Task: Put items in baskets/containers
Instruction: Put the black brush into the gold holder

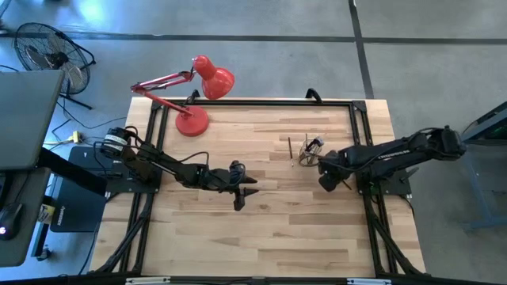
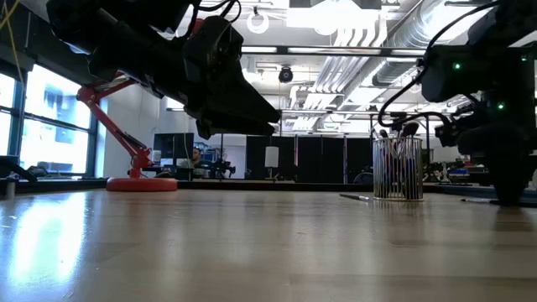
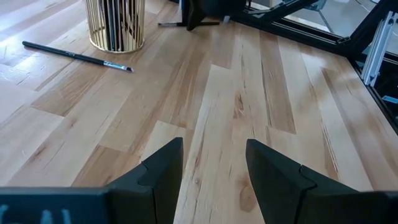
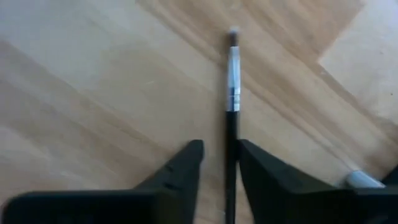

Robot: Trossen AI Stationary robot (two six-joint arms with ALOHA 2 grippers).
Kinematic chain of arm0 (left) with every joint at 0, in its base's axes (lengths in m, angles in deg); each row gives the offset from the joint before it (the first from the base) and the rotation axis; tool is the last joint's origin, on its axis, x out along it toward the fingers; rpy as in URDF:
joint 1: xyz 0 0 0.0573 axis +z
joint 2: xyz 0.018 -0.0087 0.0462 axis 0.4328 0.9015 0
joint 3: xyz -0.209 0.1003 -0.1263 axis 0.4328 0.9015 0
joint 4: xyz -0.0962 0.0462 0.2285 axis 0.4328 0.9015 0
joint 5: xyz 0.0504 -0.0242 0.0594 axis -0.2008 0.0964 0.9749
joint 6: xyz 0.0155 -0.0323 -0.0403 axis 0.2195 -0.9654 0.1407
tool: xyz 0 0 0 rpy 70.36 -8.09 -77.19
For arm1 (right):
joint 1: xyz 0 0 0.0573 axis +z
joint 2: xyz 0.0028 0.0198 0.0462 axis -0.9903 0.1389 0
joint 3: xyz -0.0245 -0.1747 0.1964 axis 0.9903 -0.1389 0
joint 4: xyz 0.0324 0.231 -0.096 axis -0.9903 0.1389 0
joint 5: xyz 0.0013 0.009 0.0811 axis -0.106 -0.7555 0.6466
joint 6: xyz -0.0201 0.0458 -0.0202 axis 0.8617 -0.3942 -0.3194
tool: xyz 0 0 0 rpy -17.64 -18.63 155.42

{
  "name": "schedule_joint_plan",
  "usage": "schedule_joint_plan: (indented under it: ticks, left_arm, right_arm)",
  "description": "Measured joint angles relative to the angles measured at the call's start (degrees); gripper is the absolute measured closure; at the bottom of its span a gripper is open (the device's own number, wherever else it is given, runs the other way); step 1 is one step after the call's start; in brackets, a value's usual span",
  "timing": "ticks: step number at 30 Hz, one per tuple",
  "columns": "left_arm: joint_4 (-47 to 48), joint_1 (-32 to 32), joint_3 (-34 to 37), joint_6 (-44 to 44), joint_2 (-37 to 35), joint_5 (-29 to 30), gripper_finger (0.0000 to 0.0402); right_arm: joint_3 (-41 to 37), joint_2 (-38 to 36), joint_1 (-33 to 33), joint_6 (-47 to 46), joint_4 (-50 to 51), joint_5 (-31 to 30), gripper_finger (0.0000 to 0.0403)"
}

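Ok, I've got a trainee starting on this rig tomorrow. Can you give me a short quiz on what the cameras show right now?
1. True or false: the left claw is holding a brush.
2. Which is closer to the cup? A) the left claw B) the right claw C) the red lamp
3. What lies flat just beside the cup in the left wrist view?

Key:
1. False. It is open and empty.
2. B.
3. A dark brush.
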Motion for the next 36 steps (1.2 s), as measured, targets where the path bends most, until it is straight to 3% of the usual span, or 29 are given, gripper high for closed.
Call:
schedule_joint_plan:
  ticks: [3, 5, 12, 17, 22, 31, 36]
  left_arm:
    - [0.0, 0.0, 0.0, 0.0, 0.0, 0.22, 0.0228]
    - [0.0, 0.0, 0.0, 0.0, 0.0, 0.28, 0.0228]
    - [-0.2, 0.0, 0.0, 0.15, 0.0, 0.33, 0.0228]
    - [-0.28, 0.0, 0.0, 0.15, 0.0, 0.31, 0.0228]
    - [-0.33, 0.0, 0.0, 0.15, 0.0, 0.31, 0.0228]
    - [-0.04, -0.09, -0.02, 0.15, 0.0, -0.49, 0.0228]
    - [0.21, -0.11, -0.02, -3.41, 0.0, -0.72, 0.0228]
  right_arm:
    - [1.0, 0.07, 1.13, 3.57, -1.65, 1.08, 0.0371]
    - [0.71, -0.05, 2.05, 5.76, -2.55, 1.97, 0.039]
    - [0.79, 0.09, 8.12, -3.2, -4.35, 0.5, 0.0395]
    - [0.93, 0.38, 13.14, -7.23, -19.06, 2.3, 0.0395]
    - [1.05, 2.82, 17.26, -6.55, -32.98, -0.62, 0.0403]
    - [1.48, 15.34, 20.32, -1.46, -46.95, -6.83, 0.0402]
    - [1.36, 16.15, 20.54, 1.63, -51.0, -10.06, 0.0402]
